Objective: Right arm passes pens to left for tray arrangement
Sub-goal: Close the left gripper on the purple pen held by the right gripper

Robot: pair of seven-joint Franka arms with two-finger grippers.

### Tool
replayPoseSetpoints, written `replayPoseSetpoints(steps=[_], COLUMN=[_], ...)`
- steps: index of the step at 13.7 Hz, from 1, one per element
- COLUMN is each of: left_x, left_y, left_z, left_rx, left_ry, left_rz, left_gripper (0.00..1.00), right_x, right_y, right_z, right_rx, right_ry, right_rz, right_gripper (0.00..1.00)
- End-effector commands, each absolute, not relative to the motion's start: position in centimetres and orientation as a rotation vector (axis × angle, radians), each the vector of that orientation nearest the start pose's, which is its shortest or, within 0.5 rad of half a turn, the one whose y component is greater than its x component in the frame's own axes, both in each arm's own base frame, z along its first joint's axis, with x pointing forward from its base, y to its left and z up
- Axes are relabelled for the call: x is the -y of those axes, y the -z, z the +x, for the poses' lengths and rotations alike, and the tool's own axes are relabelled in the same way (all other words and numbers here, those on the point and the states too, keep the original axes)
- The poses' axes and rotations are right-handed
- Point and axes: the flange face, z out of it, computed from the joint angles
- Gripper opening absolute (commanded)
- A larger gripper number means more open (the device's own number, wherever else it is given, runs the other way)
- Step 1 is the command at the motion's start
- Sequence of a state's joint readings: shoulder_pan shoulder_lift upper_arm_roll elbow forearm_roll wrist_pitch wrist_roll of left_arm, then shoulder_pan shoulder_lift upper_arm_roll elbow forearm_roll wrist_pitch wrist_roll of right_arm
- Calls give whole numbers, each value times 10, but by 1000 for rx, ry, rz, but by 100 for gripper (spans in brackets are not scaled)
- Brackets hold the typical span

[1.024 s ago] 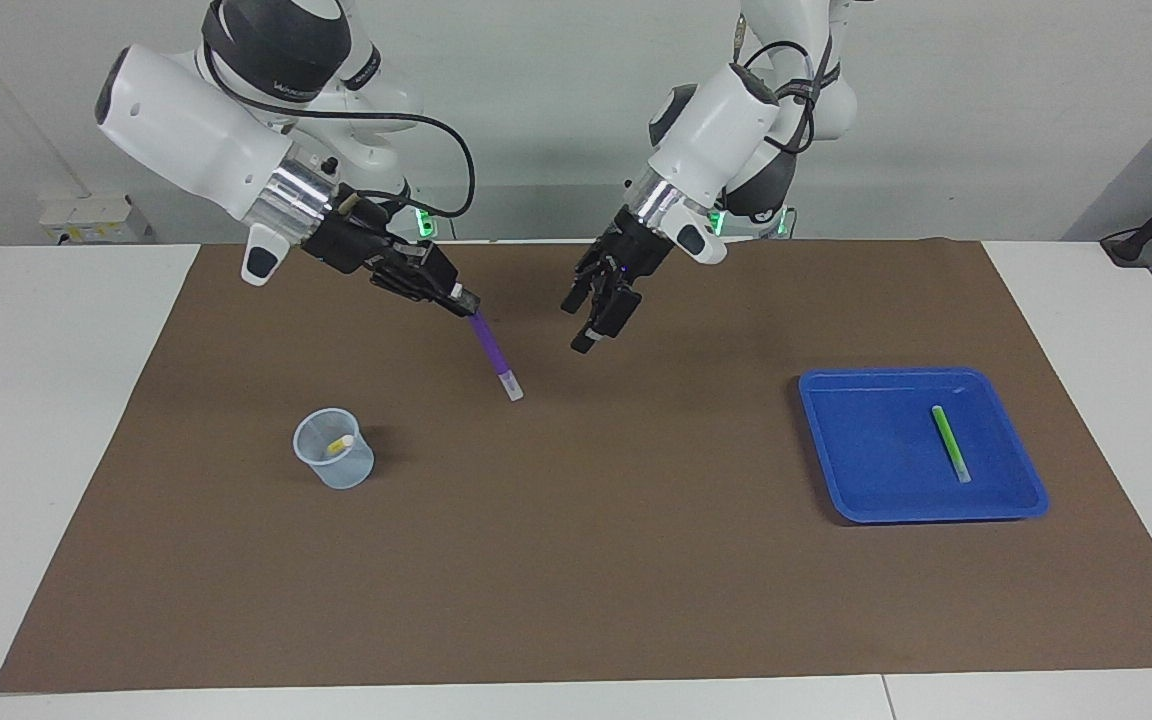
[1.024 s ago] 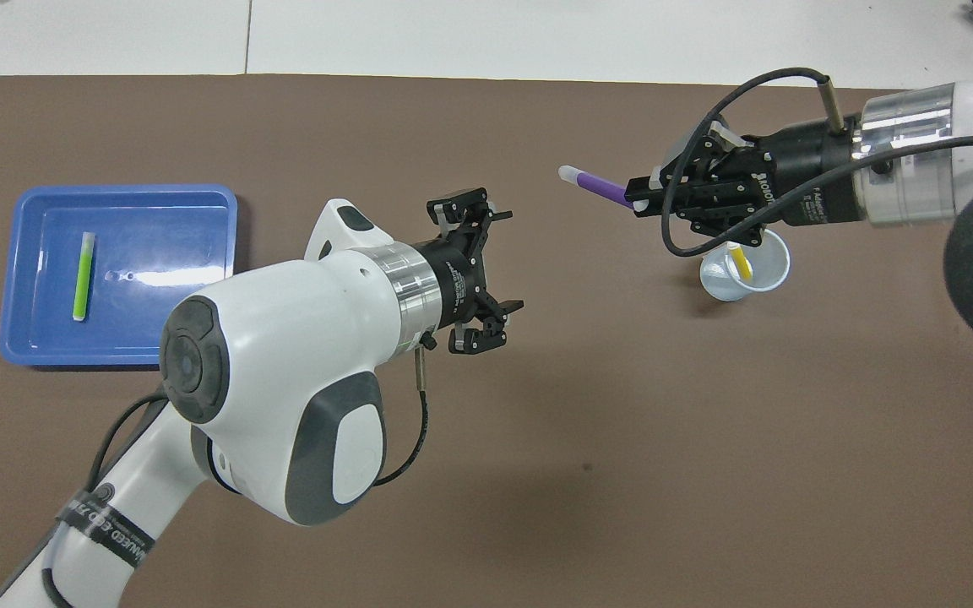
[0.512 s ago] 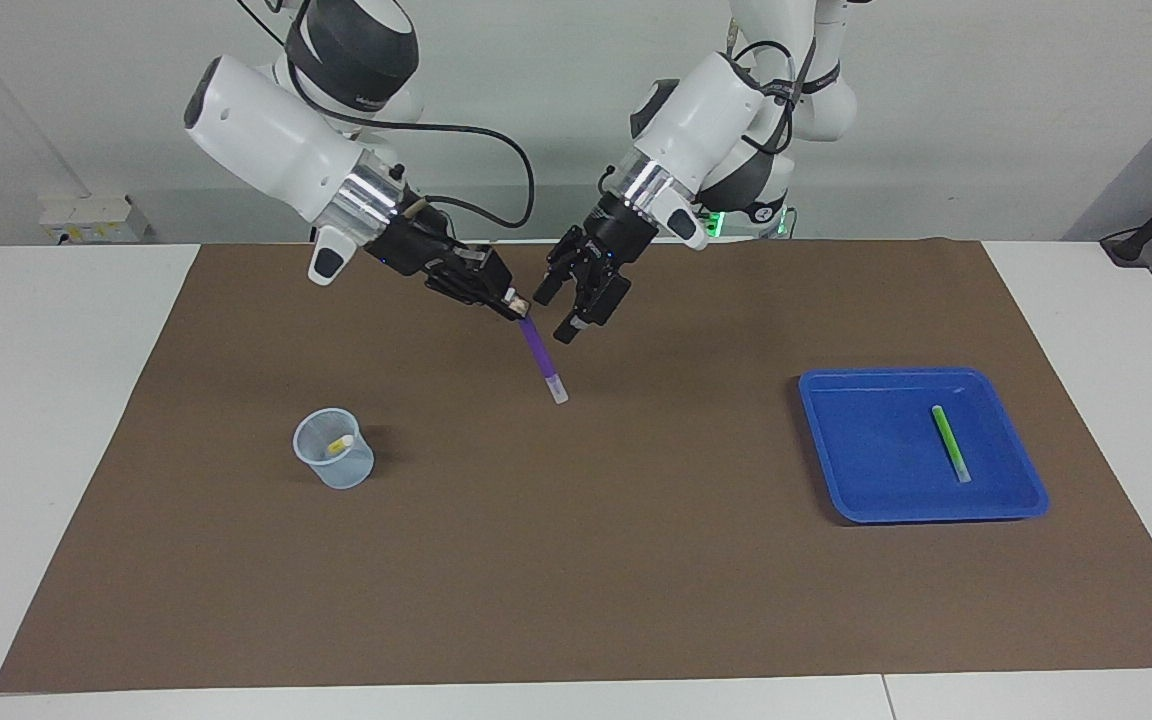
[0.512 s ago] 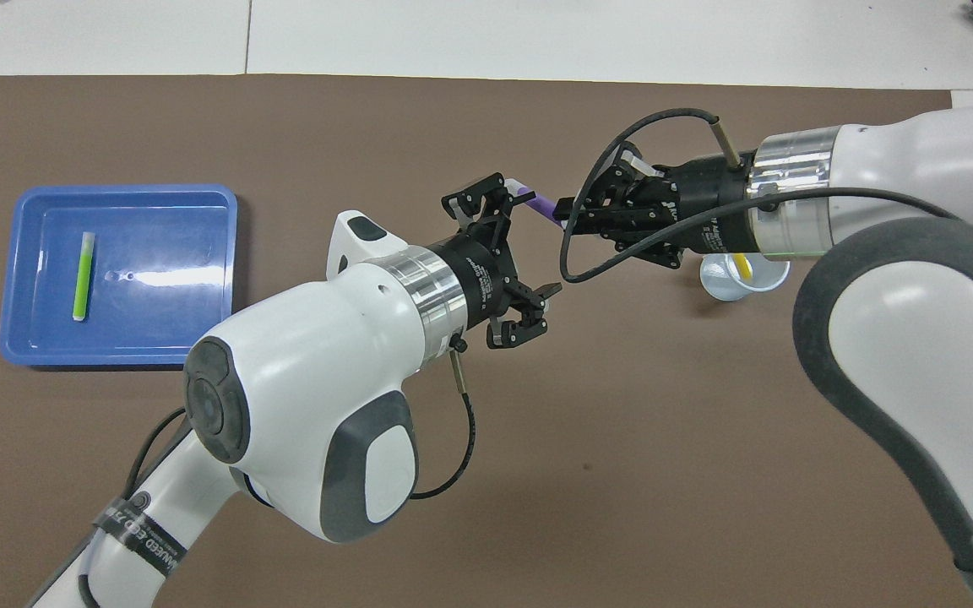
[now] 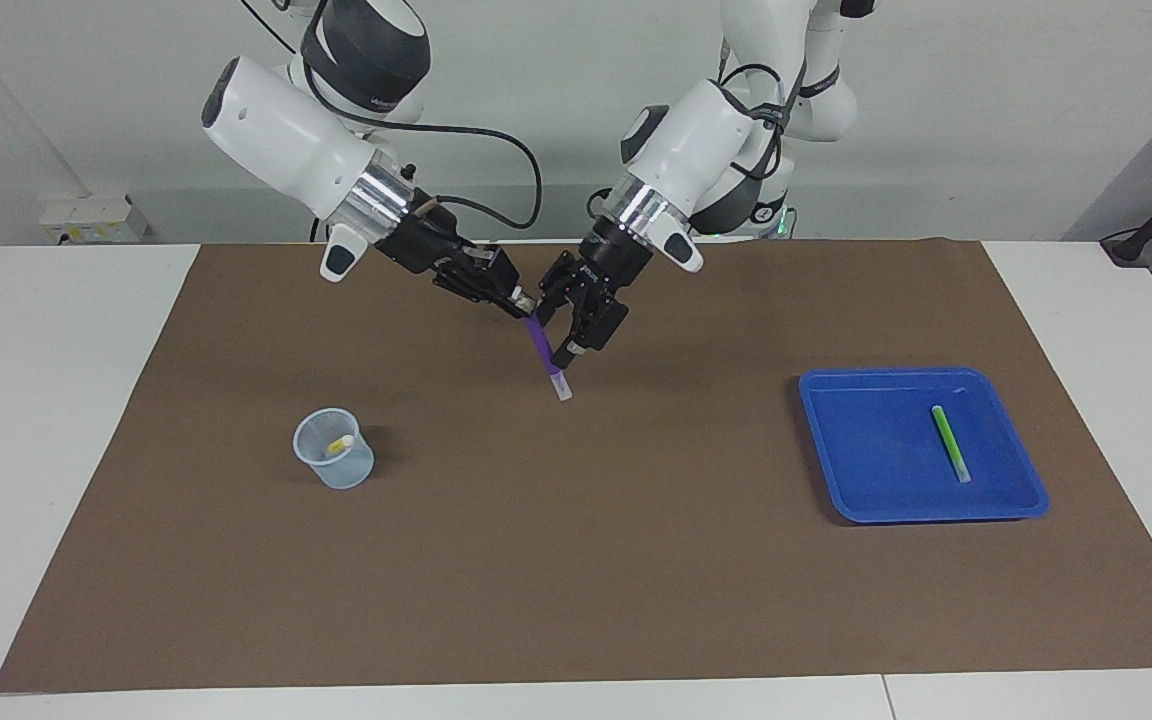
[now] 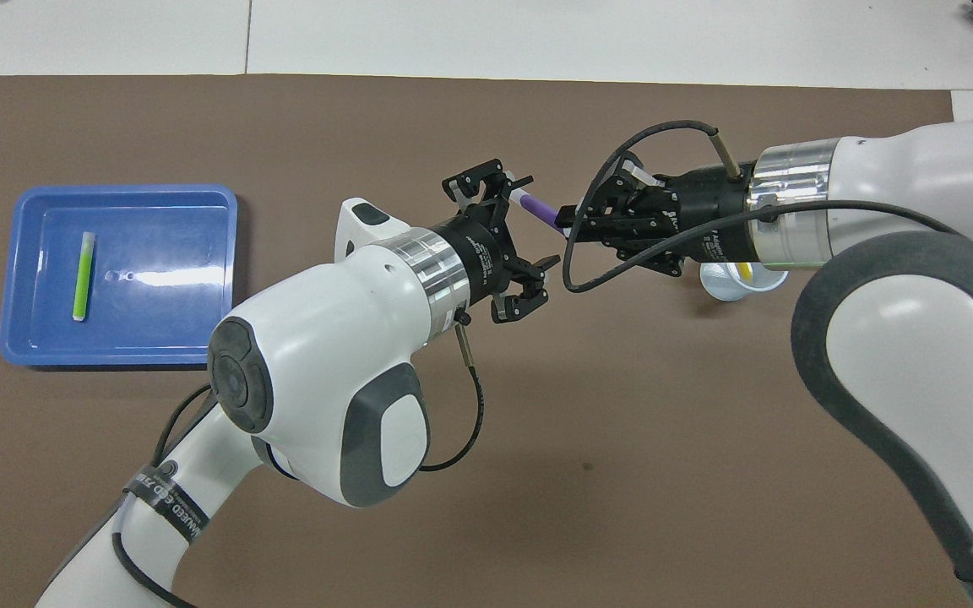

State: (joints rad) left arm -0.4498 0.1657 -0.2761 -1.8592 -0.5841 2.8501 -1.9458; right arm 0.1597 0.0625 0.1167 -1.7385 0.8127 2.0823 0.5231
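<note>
My right gripper (image 5: pixel 521 305) is shut on the upper end of the purple pen (image 5: pixel 543 352), holding it slanted, pale tip down, above the mat's middle. In the overhead view the right gripper (image 6: pixel 567 221) points the pen (image 6: pixel 540 206) at my left gripper (image 6: pixel 508 245). My left gripper (image 5: pixel 558 328) is open, its fingers on either side of the pen's lower part, not closed on it. The green pen (image 5: pixel 951 443) lies in the blue tray (image 5: pixel 866 440), also seen from overhead (image 6: pixel 83 274) in the tray (image 6: pixel 157 245). The yellow pen (image 5: pixel 339 443) stands in a cup.
The small translucent cup (image 5: pixel 334 462) stands on the brown mat (image 5: pixel 576 580) toward the right arm's end; from overhead the right arm partly covers the cup (image 6: pixel 727 285). The tray sits toward the left arm's end. White table borders the mat.
My right gripper carried the purple pen from over the cup's side toward the mat's middle. My open left gripper came up to meet it and now straddles the pen.
</note>
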Motion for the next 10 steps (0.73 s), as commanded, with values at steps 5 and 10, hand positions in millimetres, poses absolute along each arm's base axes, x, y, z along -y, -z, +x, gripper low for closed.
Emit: replayPoseSetpoints(steps=[5,10], left_x=[401,401], left_y=[-532,-530], left_z=[516,517], left_rx=[-1741,-1732], left_ry=[307,297], left_rz=[1400,1423], left_gripper=[39,3], right_x=[-196,-196], right_y=[-574,-574], right_z=[573,573], right_rx=[-663,-663], right_ry=[-60,-57], right_rz=[-2227,-2229], right_gripper=[9,9])
